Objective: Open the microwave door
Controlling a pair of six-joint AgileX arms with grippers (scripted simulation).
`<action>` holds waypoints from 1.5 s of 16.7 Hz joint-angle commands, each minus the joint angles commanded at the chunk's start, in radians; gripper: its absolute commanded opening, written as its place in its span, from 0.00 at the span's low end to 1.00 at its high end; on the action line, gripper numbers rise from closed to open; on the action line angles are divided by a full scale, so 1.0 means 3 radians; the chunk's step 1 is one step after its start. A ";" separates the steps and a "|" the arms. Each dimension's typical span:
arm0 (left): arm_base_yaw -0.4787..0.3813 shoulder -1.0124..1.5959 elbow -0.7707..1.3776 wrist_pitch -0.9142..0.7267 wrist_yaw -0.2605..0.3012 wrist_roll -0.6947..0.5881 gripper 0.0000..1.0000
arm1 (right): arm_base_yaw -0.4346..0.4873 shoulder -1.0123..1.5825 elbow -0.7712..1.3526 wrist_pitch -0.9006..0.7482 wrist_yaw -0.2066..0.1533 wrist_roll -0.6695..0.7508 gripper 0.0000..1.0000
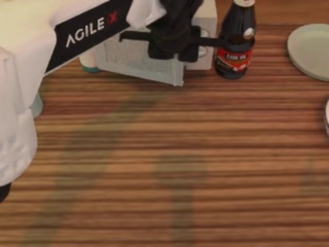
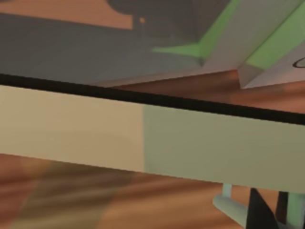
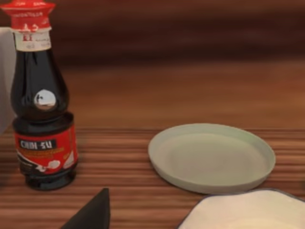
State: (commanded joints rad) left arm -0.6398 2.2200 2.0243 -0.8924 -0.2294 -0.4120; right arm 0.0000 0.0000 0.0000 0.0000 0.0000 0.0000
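The off-white microwave (image 1: 208, 23) stands at the table's far edge, left of centre. Its door (image 1: 136, 60), with the grey mesh window, is swung partly outward, free edge (image 1: 179, 76) toward the front. My left gripper (image 1: 174, 47) reaches down over the door's free edge. In the left wrist view the door's pale edge (image 2: 143, 138) fills the middle, and black fingers (image 2: 259, 214) close around the pale handle bar (image 2: 233, 206). My right arm is parked off the top view; one black fingertip (image 3: 97, 212) shows above bare table.
A dark soy sauce bottle (image 1: 235, 43) (image 3: 43, 109) stands right beside the microwave. A pale green plate (image 1: 311, 50) (image 3: 212, 157) lies far right, with a white dish (image 1: 327, 118) (image 3: 248, 212) nearer. A teal-and-white object (image 1: 90, 63) sits left of the door.
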 joint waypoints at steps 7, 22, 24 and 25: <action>-0.0014 -0.0035 -0.0049 0.0034 0.0030 0.0021 0.00 | 0.0000 0.0000 0.0000 0.0000 0.0000 0.0000 1.00; 0.0043 -0.0322 -0.0520 0.0264 0.0167 0.0324 0.00 | 0.0000 0.0000 0.0000 0.0000 0.0000 0.0000 1.00; 0.0043 -0.0322 -0.0520 0.0264 0.0167 0.0324 0.00 | 0.0000 0.0000 0.0000 0.0000 0.0000 0.0000 1.00; 0.0043 -0.0322 -0.0520 0.0264 0.0167 0.0324 0.00 | 0.0000 0.0000 0.0000 0.0000 0.0000 0.0000 1.00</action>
State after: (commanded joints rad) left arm -0.6270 2.1234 1.8683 -0.8131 -0.1795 -0.3148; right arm 0.0000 0.0000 0.0000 0.0000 0.0000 0.0000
